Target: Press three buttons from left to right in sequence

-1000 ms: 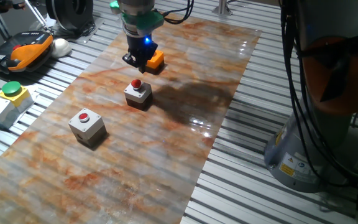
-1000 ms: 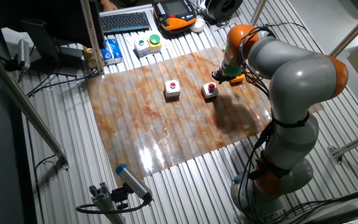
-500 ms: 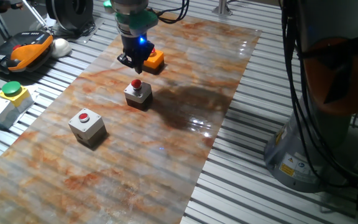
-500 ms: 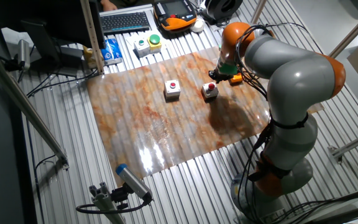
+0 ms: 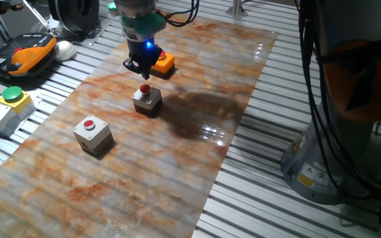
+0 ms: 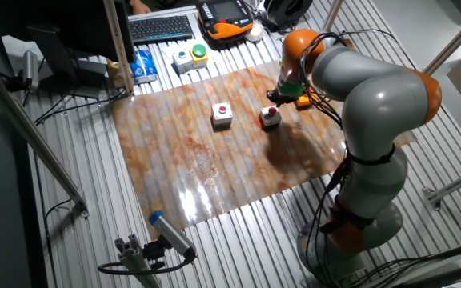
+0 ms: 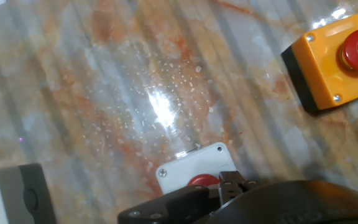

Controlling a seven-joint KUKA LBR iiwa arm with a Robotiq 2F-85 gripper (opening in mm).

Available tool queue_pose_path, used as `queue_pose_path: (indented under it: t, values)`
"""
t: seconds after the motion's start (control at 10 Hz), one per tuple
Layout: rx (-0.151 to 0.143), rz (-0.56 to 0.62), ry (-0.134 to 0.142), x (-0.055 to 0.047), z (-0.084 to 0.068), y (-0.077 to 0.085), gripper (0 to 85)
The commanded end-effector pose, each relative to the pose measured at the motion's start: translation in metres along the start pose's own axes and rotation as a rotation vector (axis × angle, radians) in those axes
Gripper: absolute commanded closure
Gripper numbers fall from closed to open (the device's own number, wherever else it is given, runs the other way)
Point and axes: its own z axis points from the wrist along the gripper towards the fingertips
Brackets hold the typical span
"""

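Three boxes with red buttons lie in a row on the marbled mat. The left grey-white box [image 5: 92,134] [image 6: 222,114] stands apart. My gripper [image 5: 143,71] [image 6: 274,99] hangs just above the middle grey-white box [image 5: 147,99] [image 6: 270,118]. The flat orange box [image 5: 163,63] [image 6: 303,101] sits right behind it. In the hand view the fingers meet with no gap at the gripper tip [image 7: 221,180], covering part of the middle box's red button [image 7: 197,181]. The orange box [image 7: 331,59] is at the top right and the left box's corner [image 7: 14,193] at the bottom left.
A grey box with a green button and yellow top [image 5: 5,104] [image 6: 192,56] stands off the mat on the ribbed table. An orange-black pendant [image 5: 22,53] and a keyboard [image 6: 160,28] lie further back. The arm's base [image 5: 336,132] rises at the right.
The gripper has barely moved and still hangs over the far side of the middle box. The boxes have not moved.
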Motion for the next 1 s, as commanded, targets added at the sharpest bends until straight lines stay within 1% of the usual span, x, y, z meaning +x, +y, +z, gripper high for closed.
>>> queue_pose_path:
  t: [0.0, 0.1, 0.3, 0.4, 0.6, 0.7, 0.9]
  values:
    - [0.003, 0.006, 0.000, 0.001, 0.000, 0.003, 85.0]
    - [0.014, 0.012, -0.004, 0.003, -0.001, 0.007, 85.0]
    - [0.022, 0.006, -0.006, 0.005, 0.002, 0.010, 85.0]
    - [0.020, 0.001, -0.007, 0.005, 0.006, 0.009, 85.0]
    - [0.023, -0.001, -0.020, 0.007, 0.013, 0.009, 85.0]
    - [0.016, 0.003, -0.020, 0.008, 0.015, 0.010, 85.0]
    - [-0.065, 0.032, 0.003, 0.010, 0.016, 0.011, 85.0]
